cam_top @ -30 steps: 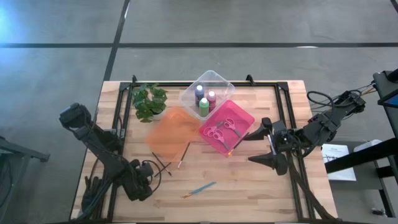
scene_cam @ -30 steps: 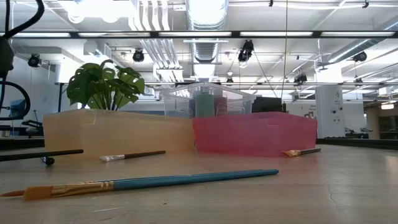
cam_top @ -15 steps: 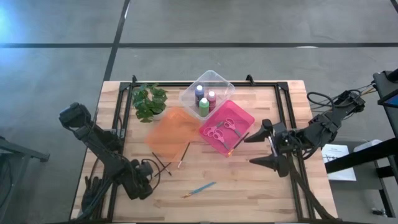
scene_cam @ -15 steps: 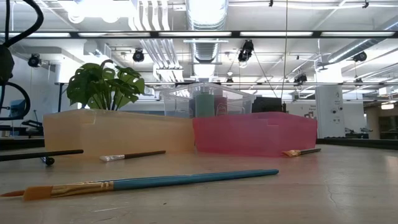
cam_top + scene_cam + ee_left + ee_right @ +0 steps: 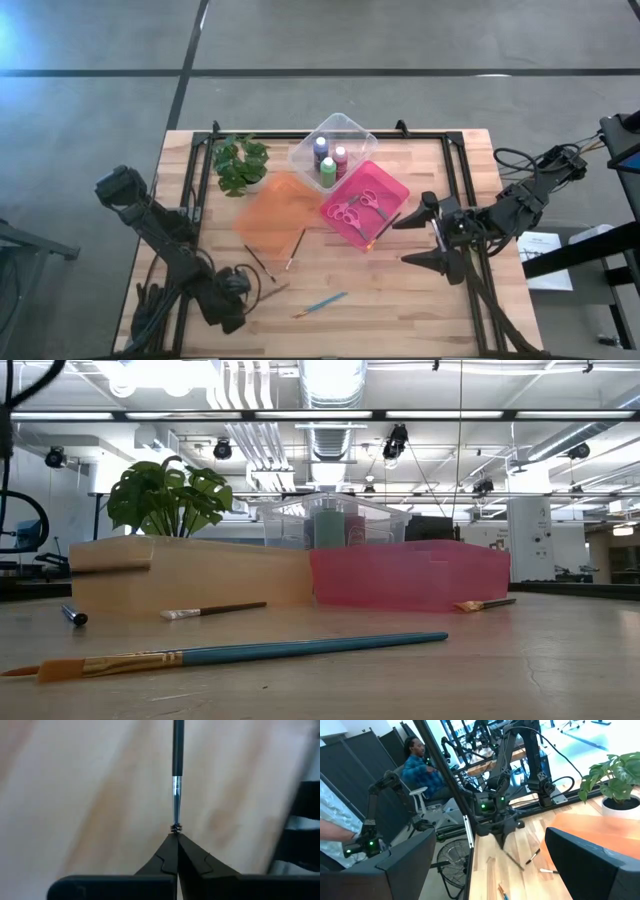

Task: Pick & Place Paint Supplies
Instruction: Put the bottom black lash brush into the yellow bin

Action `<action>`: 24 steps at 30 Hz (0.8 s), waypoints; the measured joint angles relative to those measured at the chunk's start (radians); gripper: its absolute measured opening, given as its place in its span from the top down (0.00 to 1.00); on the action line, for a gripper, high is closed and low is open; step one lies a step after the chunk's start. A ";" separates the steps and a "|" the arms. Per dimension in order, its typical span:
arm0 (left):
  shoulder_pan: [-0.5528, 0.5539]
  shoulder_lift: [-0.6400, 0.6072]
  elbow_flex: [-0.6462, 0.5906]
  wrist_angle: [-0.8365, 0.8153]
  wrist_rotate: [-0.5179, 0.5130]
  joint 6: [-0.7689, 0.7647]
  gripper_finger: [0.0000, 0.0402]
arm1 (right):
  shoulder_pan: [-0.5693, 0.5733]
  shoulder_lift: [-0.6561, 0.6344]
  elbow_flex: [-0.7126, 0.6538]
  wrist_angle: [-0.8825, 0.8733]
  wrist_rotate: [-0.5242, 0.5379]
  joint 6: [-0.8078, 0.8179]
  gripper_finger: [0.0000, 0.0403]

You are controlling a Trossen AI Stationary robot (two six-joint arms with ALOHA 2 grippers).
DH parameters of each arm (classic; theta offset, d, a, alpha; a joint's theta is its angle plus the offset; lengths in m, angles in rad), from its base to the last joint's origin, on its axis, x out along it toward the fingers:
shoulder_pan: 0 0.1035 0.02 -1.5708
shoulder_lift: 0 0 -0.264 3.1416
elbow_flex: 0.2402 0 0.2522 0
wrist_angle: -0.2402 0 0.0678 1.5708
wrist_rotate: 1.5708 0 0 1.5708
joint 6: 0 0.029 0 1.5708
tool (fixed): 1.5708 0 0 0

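paintbrush [image 5: 177, 750] being pinched at its very tip by left gripper [image 5: 176, 836], fingers pressed together. maybe slipping out when lifting, tip being so thin. right gripper [image 5: 430, 236] waiting, spread wide.

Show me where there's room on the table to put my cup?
Bare wood lies right of the pink tray, near the right gripper, and along the front right of the blue brush. It is crowded from the plant to the trays, and where brushes lie by the left gripper.
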 joint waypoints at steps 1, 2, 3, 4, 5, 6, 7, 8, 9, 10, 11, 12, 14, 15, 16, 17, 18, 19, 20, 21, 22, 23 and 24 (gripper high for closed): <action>-0.001 0.000 0.005 0.035 -0.007 0.029 0.99 | 0.000 0.000 0.000 0.004 0.000 0.000 0.08; -0.001 0.000 0.013 0.069 -0.016 0.059 0.99 | 0.000 0.000 0.000 0.007 0.000 0.000 0.08; -0.001 0.000 0.024 0.097 -0.032 0.086 0.99 | 0.000 0.000 0.000 0.007 0.000 0.000 0.08; -0.001 -0.001 0.038 0.112 -0.051 0.109 0.99 | 0.000 0.000 0.000 0.007 0.000 -0.001 0.08; 0.002 -0.001 0.054 0.116 -0.075 0.119 0.99 | 0.000 0.000 0.000 0.007 0.000 -0.002 0.08; 0.007 -0.002 0.068 0.116 -0.108 0.121 0.99 | 0.000 0.000 0.000 0.007 0.000 -0.003 0.08; 0.015 -0.002 0.082 0.115 -0.151 0.118 0.99 | 0.000 0.000 0.000 0.007 0.000 -0.004 0.08; 0.024 -0.002 0.093 0.115 -0.202 0.113 0.99 | 0.000 0.000 0.000 0.007 0.000 -0.004 0.08; 0.036 -0.002 0.104 0.113 -0.253 0.104 0.99 | 0.000 0.000 0.000 0.007 0.000 -0.004 0.08; 0.051 -0.003 0.116 0.107 -0.302 0.093 0.99 | 0.000 0.000 0.000 0.007 0.000 -0.005 0.08; 0.071 -0.003 0.127 0.095 -0.341 0.077 0.99 | 0.000 0.000 0.000 0.007 0.000 -0.006 0.08; 0.095 -0.003 0.139 0.075 -0.367 0.067 0.99 | 0.000 0.000 0.000 0.006 0.000 -0.007 0.08; 0.154 -0.004 0.172 0.011 -0.388 0.064 1.00 | 0.000 0.000 0.000 0.006 0.000 -0.007 0.08; 0.187 -0.004 0.193 -0.032 -0.390 0.072 1.00 | 0.000 0.000 0.000 0.006 0.000 -0.007 0.08; 0.219 -0.004 0.214 -0.073 -0.393 0.086 1.00 | 0.000 0.000 0.000 0.006 0.000 -0.007 0.08; 0.251 -0.005 0.235 -0.112 -0.393 0.108 1.00 | 0.000 0.000 0.000 0.006 0.000 -0.007 0.08; 0.281 -0.008 0.251 -0.145 -0.392 0.133 1.00 | 0.000 0.000 0.000 0.007 0.000 -0.007 0.08; 0.311 -0.012 0.264 -0.176 -0.389 0.161 1.00 | 0.000 0.000 0.000 0.008 0.000 -0.006 0.08; 0.337 -0.018 0.274 -0.204 -0.379 0.187 1.00 | 0.000 0.000 0.000 0.011 0.000 -0.005 0.08; 0.363 -0.023 0.280 -0.226 -0.363 0.214 1.00 | 0.000 0.000 0.000 0.012 0.000 -0.005 0.08; 0.387 -0.031 0.284 -0.250 -0.349 0.241 1.00 | 0.000 0.000 0.000 0.014 0.000 -0.005 0.08; 0.408 -0.040 0.286 -0.275 -0.340 0.260 1.00 | 0.000 0.000 0.000 0.015 0.000 -0.004 0.08; 0.424 -0.053 0.288 -0.305 -0.338 0.266 1.00 | 0.000 0.000 0.000 0.016 0.000 -0.003 0.08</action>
